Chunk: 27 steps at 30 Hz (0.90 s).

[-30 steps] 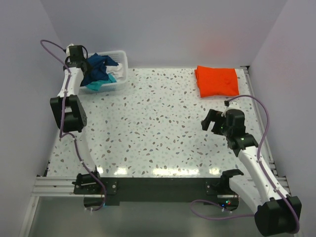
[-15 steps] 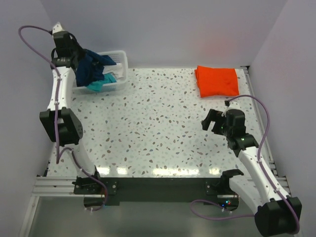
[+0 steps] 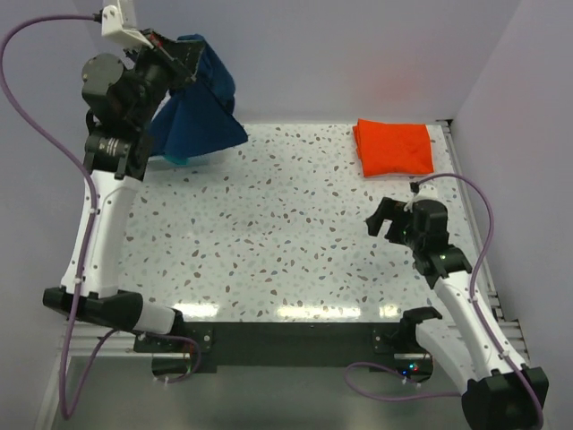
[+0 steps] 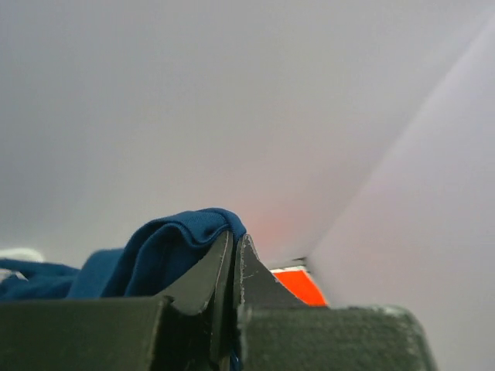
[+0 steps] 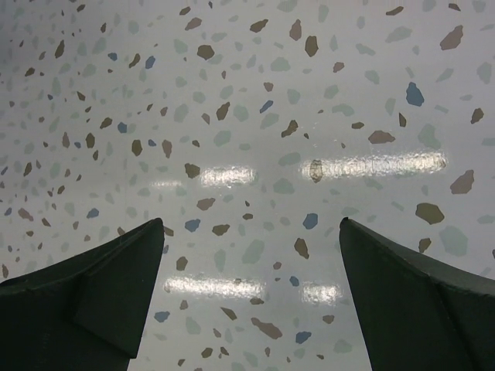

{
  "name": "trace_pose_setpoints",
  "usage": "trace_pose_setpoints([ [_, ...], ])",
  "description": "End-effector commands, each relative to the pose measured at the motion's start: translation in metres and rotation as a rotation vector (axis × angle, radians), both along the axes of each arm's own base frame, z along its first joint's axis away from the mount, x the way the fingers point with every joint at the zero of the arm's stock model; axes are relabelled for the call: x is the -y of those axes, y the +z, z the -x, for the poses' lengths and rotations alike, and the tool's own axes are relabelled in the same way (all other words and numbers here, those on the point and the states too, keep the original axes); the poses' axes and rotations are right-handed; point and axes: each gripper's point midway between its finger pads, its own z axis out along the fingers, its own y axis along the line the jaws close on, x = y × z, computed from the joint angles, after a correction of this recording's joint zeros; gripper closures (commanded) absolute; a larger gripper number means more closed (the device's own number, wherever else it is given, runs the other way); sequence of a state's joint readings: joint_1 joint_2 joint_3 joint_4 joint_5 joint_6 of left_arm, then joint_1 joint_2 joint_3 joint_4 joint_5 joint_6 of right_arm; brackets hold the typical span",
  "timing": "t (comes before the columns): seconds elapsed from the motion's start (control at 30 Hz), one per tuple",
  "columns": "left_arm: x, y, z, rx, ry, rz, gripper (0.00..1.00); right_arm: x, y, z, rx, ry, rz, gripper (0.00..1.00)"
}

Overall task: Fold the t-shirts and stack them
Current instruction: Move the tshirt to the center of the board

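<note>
My left gripper (image 3: 183,55) is raised high at the back left, shut on the navy blue t-shirt (image 3: 199,112), which hangs down from it. In the left wrist view the jaws (image 4: 234,241) are pressed together with navy t-shirt cloth (image 4: 158,255) draped over one finger. The orange t-shirt (image 3: 393,148) lies folded at the back right of the table, a sliver of the orange t-shirt (image 4: 295,283) showing past the left fingers. My right gripper (image 3: 385,220) hovers open over the right side of the table, with only speckled tabletop between its fingers (image 5: 100,290).
The hanging navy shirt hides the basket at the back left; a bit of teal cloth (image 3: 179,159) peeks out below it. The speckled table (image 3: 286,233) is walled on three sides. A metal rail (image 3: 286,336) runs along the near edge.
My left arm has swung up and toward the camera, lifting the navy t-shirt out of the basket so that it hangs in the air. The right arm has stayed still.
</note>
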<state>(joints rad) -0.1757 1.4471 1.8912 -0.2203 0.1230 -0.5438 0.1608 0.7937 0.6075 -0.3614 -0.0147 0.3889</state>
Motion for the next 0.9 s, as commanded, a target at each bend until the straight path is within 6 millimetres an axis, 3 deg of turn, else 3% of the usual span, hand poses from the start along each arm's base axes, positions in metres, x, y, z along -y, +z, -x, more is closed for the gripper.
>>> trace_pose_setpoints([
  [0.0,0.045,0.052,0.069,0.198,-0.272,0.043,1.00,-0.001,0.022,-0.007,0.090,-0.003,-0.019,0.01],
  [0.03,0.069,0.046,0.084,0.192,-0.372,0.046,1.00,-0.001,0.023,-0.007,0.096,-0.002,-0.021,0.01],
  [0.07,0.079,0.058,0.101,0.235,-0.413,0.059,1.00,-0.001,0.025,-0.007,0.100,-0.004,-0.023,0.01],
  [0.17,0.113,0.069,0.136,0.273,-0.542,0.057,1.00,0.001,0.031,-0.005,0.109,-0.011,-0.019,0.01],
  [0.33,0.145,0.083,0.172,0.303,-0.670,0.072,1.00,0.002,0.041,0.000,0.152,-0.018,-0.029,0.01],
  [0.43,0.165,0.077,0.180,0.266,-0.723,0.069,1.00,0.006,0.042,0.002,0.150,-0.037,-0.021,0.01],
  [0.6,0.183,0.062,0.171,0.223,-0.724,0.066,1.00,0.010,0.039,0.003,0.141,-0.058,-0.011,0.01],
  [0.7,0.178,0.029,0.149,0.131,-0.621,0.053,1.00,0.010,0.034,0.003,0.119,-0.059,-0.007,0.01],
  [0.8,0.145,-0.039,0.116,-0.027,-0.361,0.065,1.00,0.011,0.027,0.003,0.089,-0.059,0.001,0.01],
  [0.83,0.123,-0.087,0.103,-0.127,-0.218,0.085,1.00,0.011,0.027,0.004,0.083,-0.058,0.003,0.01],
  [0.87,0.113,-0.116,0.099,-0.185,-0.149,0.086,1.00,0.011,0.027,0.002,0.085,-0.058,0.004,0.01],
])
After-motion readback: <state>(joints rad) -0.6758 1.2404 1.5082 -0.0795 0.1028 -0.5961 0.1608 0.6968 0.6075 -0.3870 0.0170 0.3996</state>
